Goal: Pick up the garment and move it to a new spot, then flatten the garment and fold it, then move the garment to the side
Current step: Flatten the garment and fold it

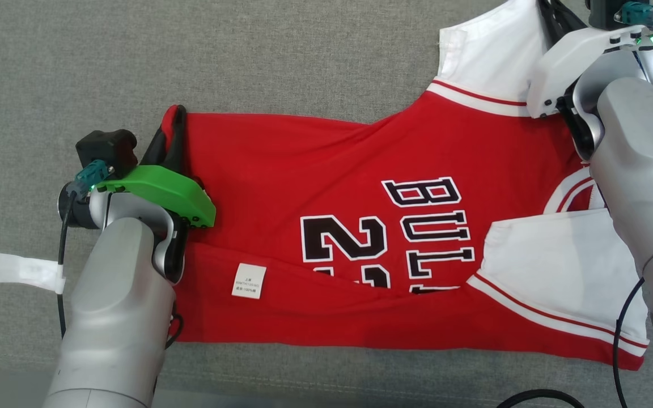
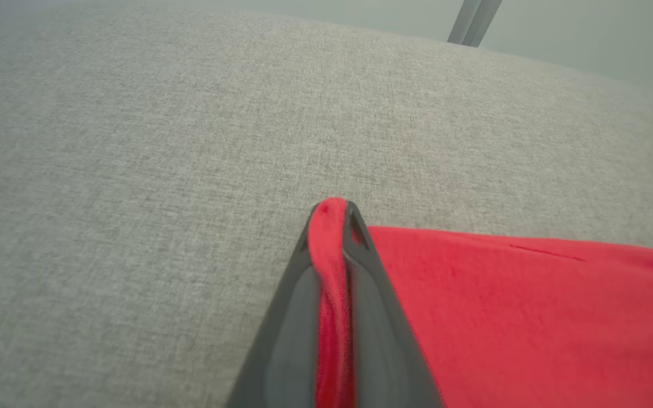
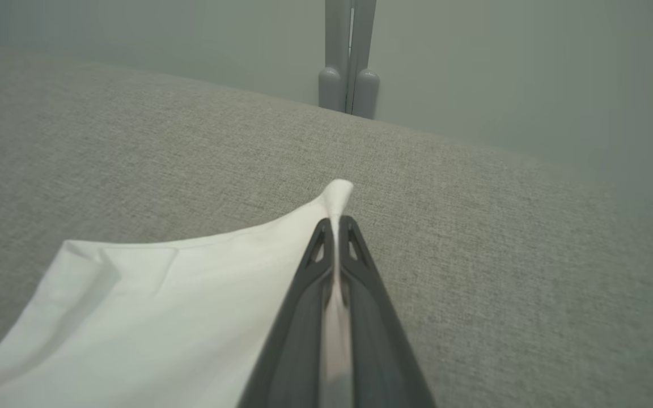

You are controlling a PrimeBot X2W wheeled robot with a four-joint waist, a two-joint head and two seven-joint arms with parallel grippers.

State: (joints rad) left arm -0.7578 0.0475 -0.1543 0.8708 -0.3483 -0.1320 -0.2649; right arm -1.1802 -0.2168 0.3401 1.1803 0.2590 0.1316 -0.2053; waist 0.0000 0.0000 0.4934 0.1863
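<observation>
Fabric first: a grey cloth surface point(image 1: 77, 56) lies under everything, and the red jersey point(image 1: 315, 164) is spread across its middle. The lettering faces up, the near edge is folded over the black numbers, and the white sleeves are at the right end. Your left gripper point(image 2: 335, 212) is clamped tight on the far left corner of the red hem, with a roll of cloth pinched between its fingers. Your right gripper point(image 3: 336, 226) is closed just as hard on the tip of the far white sleeve. Smallest of all, a white care label point(image 1: 249, 280) sits on the folded flap.
</observation>
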